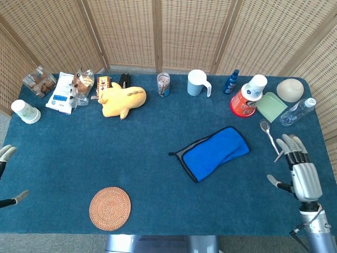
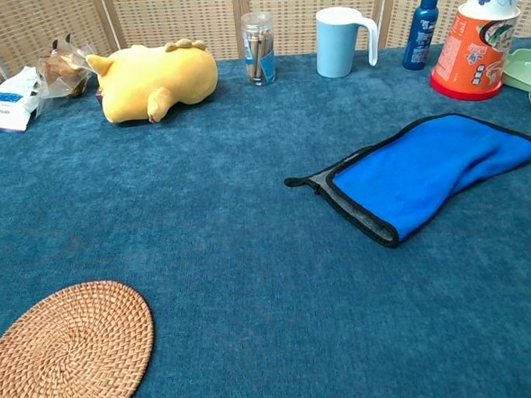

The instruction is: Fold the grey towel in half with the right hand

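- The counter (image 1: 79, 153) lies bare across its middle, between the folded towel (image 1: 213, 153) and the woven mat (image 1: 109, 208) at 7 o'clock.
- At 12 o'clock a row blocks the far edge: plush toy (image 1: 122, 100), jar (image 1: 164, 84), mug (image 1: 197, 83), spray bottle (image 1: 231, 81).
- At 2 o'clock, the orange tub (image 1: 243, 101), green dish (image 1: 271, 107) and spoon (image 1: 267, 133) crowd the corner beside the spread right hand (image 1: 301, 171).

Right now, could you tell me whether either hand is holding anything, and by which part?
Nothing is held. The right hand hangs open, apart from the folded towel; the left hand, partly visible, holds nothing.
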You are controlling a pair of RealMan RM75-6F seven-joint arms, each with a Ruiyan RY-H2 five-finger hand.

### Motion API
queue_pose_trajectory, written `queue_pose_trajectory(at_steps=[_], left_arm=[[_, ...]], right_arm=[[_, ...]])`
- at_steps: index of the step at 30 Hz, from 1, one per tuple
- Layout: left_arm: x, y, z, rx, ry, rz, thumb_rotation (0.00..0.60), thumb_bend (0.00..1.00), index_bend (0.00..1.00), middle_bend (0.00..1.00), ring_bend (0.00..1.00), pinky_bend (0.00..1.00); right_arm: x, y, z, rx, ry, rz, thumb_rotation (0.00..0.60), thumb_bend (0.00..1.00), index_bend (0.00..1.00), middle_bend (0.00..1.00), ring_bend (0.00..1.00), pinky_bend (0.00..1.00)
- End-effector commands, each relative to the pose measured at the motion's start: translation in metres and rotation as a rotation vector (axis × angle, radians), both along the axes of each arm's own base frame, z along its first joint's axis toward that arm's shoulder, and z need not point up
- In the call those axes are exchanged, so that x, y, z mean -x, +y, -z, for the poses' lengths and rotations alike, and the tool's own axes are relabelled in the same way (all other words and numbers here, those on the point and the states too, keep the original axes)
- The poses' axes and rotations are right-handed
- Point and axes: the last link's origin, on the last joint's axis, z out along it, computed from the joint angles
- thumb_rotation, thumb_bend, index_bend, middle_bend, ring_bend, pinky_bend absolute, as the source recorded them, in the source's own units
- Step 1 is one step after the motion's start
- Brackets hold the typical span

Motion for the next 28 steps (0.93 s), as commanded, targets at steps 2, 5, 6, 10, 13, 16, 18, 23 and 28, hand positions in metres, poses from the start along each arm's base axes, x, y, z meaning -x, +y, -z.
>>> queue_pose_trajectory(at_steps=[2, 5, 6, 10, 13, 16, 18, 23, 28], left_arm=[[0.000, 0.000, 0.002, 0.008, 0.005, 0.002, 0.600, 0.13, 0.00, 0.00, 0.00, 0.00], [-0.001, 0.001, 0.003, 0.017, 0.006, 0.002, 0.600, 0.13, 0.00, 0.00, 0.00, 0.00], [-0.001, 0.001, 0.003, 0.017, 0.007, 0.002, 0.600, 0.13, 0.00, 0.00, 0.00, 0.00], [-0.001, 0.001, 0.004, 0.023, 0.008, 0.004, 0.600, 0.13, 0.00, 0.00, 0.00, 0.00], [-0.001, 0.000, 0.004, 0.026, 0.004, 0.005, 0.600, 0.13, 0.00, 0.00, 0.00, 0.00], [-0.001, -0.001, 0.003, 0.029, 0.010, 0.011, 0.600, 0.13, 0.00, 0.00, 0.00, 0.00], [0.000, -0.001, 0.004, 0.030, 0.012, 0.011, 0.600, 0.13, 0.00, 0.00, 0.00, 0.00], [0.000, -0.001, 0.003, 0.021, 0.034, 0.015, 0.600, 0.13, 0.00, 0.00, 0.00, 0.00], [0.004, -0.004, 0.005, 0.013, 0.073, 0.006, 0.600, 0.13, 0.00, 0.00, 0.00, 0.00]], right_arm=[[-0.016, -0.006, 0.005, -0.062, 0.007, -0.029, 0.600, 0.00, 0.03, 0.00, 0.00, 0.07], [-0.025, -0.013, 0.012, -0.113, 0.011, -0.027, 0.600, 0.00, 0.05, 0.00, 0.00, 0.08], [-0.027, -0.016, 0.013, -0.121, 0.012, -0.023, 0.600, 0.00, 0.06, 0.00, 0.00, 0.08], [-0.036, -0.028, 0.023, -0.138, 0.003, -0.009, 0.600, 0.00, 0.06, 0.00, 0.00, 0.08], [-0.040, -0.034, 0.029, -0.149, -0.017, 0.001, 0.600, 0.00, 0.06, 0.00, 0.00, 0.10], [-0.033, -0.032, 0.028, -0.124, 0.001, 0.016, 0.600, 0.00, 0.07, 0.00, 0.00, 0.11], [-0.024, -0.025, 0.024, -0.093, 0.029, 0.015, 0.600, 0.00, 0.07, 0.00, 0.00, 0.11], [-0.003, -0.004, 0.008, 0.031, 0.117, 0.016, 0.600, 0.00, 0.07, 0.00, 0.00, 0.11], [0.011, 0.012, -0.003, 0.063, 0.146, 0.041, 0.600, 0.00, 0.06, 0.00, 0.00, 0.10]])
